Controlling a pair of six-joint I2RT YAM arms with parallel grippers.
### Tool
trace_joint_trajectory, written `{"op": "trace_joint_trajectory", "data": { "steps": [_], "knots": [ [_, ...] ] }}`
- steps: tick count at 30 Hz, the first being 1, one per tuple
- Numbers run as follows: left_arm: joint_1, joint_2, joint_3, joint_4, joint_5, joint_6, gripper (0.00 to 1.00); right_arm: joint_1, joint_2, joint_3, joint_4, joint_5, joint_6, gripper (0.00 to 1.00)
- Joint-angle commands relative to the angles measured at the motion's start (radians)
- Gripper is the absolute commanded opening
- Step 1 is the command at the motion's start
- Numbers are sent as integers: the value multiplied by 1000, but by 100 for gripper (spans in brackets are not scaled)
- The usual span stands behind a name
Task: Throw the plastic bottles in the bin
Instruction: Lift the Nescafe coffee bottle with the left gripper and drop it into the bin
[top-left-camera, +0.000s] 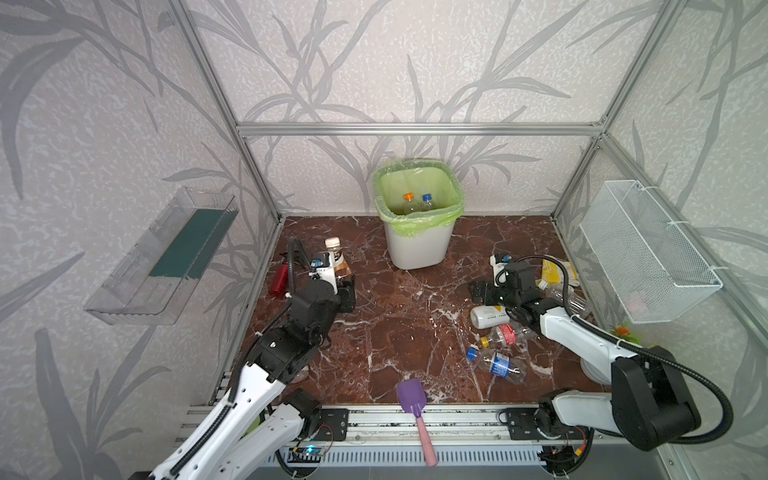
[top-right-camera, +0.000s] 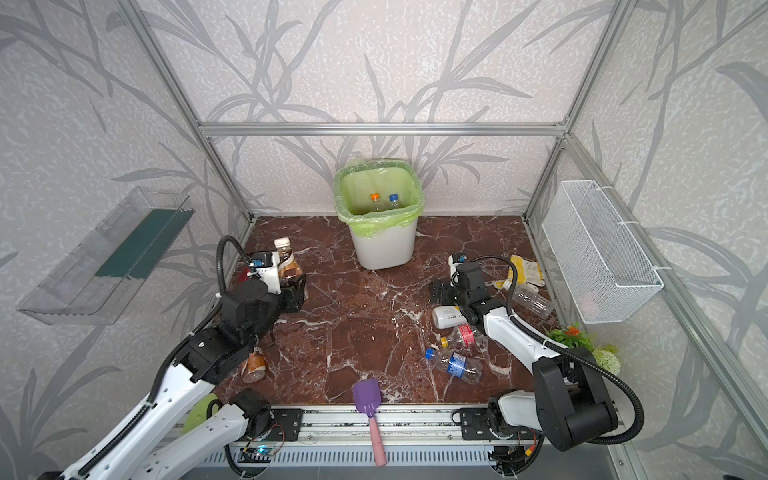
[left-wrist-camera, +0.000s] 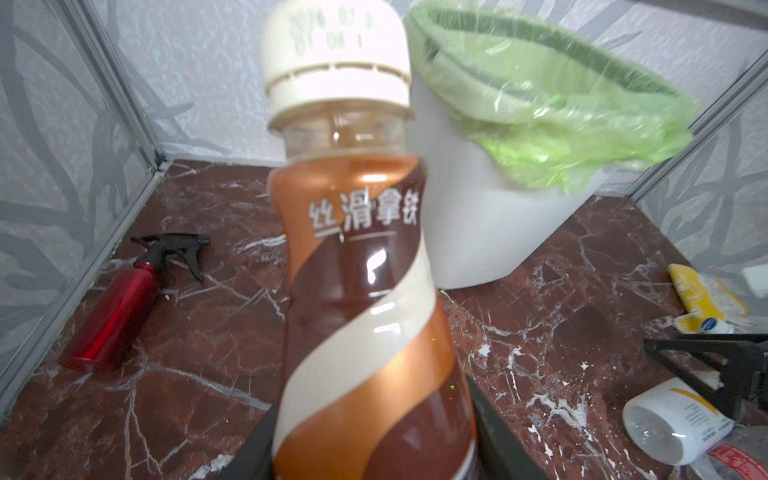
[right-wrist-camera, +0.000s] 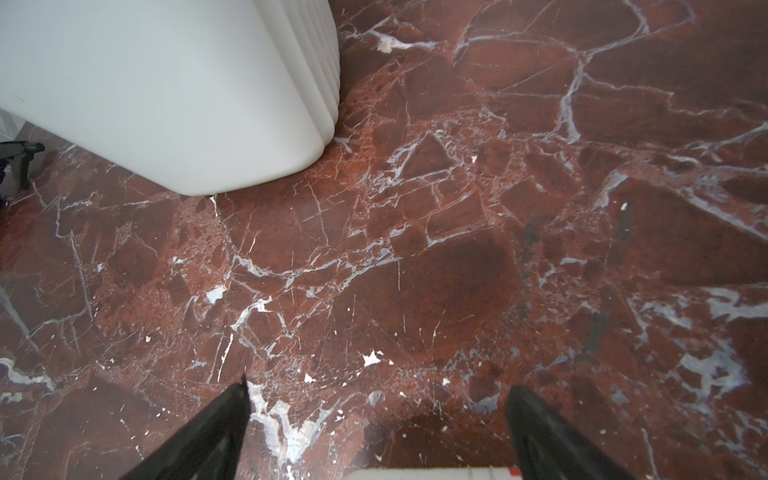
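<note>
My left gripper is shut on a brown coffee bottle with a cream cap, held upright left of the bin. The bin is white with a green bag and stands at the back; an orange-capped bottle and a blue-capped bottle lie inside. My right gripper hangs open over bare floor. By my right arm lie a white bottle, a red-labelled bottle, a blue-labelled bottle and a clear one. Another brown bottle lies under my left arm.
A red spray bottle lies by the left wall. A yellow pouch sits at the right, a purple spatula at the front edge. A wire basket hangs on the right wall, a clear tray on the left.
</note>
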Motion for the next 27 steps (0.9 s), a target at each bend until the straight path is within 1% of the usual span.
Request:
{"op": "trace_joint_trajectory", "data": {
  "steps": [1,7,11,13,15,16,17,19,20,21,22,23,24,25,26,27],
  "knots": [
    [1,-49,-15,100,-10,90,50,8,-22,16,-20,20,1,97],
    [1,-104,8,192,72,155,50,24,-24,19,-28,26,6,96],
    [2,-73,118,245,150,220,50,27,-42,14,-31,40,4,96],
    [2,2,178,345,195,247,51,27,-48,3,-12,39,16,96],
    [3,176,284,447,234,249,50,31,-45,-5,22,33,38,96],
    [3,271,361,462,243,249,51,34,-43,-8,36,30,45,96],
    [3,401,473,444,244,236,50,39,-40,-5,44,26,52,96],
    [20,654,808,297,293,206,52,53,-43,6,38,18,49,96],
    [29,807,1023,158,310,182,57,62,-52,5,42,25,49,96],
    [36,942,1243,3,330,170,69,70,-62,-3,48,30,58,96],
    [40,1062,1415,-124,313,157,79,75,-73,-14,56,29,66,96],
    [46,1186,1663,-288,264,134,88,79,-88,-26,67,26,76,96],
    [54,1308,1870,-428,202,114,97,82,-102,-41,71,25,84,96],
    [63,1392,2040,-527,171,110,99,83,-116,-50,64,25,90,96],
    [75,1471,2204,-654,162,106,99,83,-132,-58,55,26,88,96],
    [85,1524,2335,-738,161,103,99,84,-150,-66,45,33,79,96]
  ]
}}
